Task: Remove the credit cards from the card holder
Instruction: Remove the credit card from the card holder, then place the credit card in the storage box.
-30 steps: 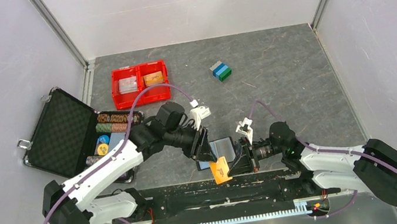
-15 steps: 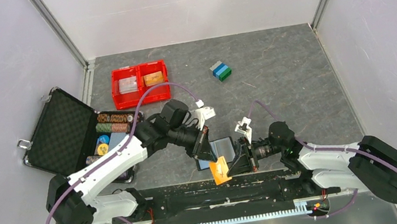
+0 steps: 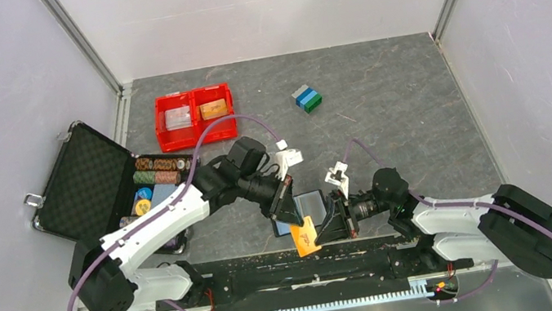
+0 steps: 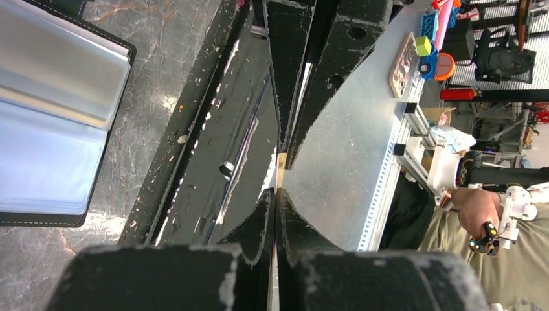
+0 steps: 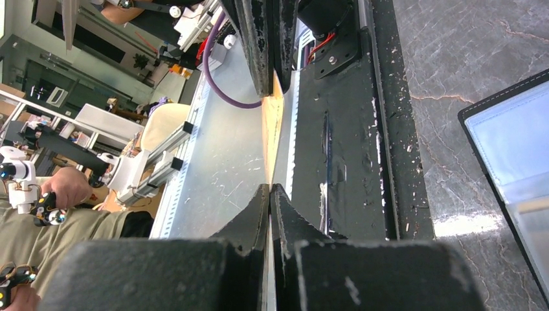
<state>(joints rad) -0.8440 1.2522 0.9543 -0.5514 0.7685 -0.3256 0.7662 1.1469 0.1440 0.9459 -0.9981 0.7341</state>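
An orange credit card [image 3: 305, 236] hangs over the black rail at the table's near edge, gripped from both sides. My left gripper [image 3: 296, 220] is shut on its upper left part, and my right gripper [image 3: 325, 227] is shut on its right edge. Edge-on, the card [image 4: 281, 162] runs between my left fingertips [image 4: 276, 192] and the right arm's fingers above. The right wrist view shows the card [image 5: 272, 123] as a thin orange strip above my right gripper [image 5: 270, 188]. The card holder [image 3: 311, 200] lies open on the table just behind the card, also seen as the holder [image 4: 52, 129] and the holder [image 5: 518, 149].
A red two-compartment tray [image 3: 198, 136] at the back left holds a whitish-grey card [image 3: 178, 117] and an orange card [image 3: 213, 109]. An open black case [image 3: 83, 184] with poker chips [image 3: 163, 170] lies at the left. Stacked blocks [image 3: 306, 99] sit farther back.
My left gripper has closed onto the orange card, which the right gripper held before. The left arm has shifted slightly right; the card has barely moved.
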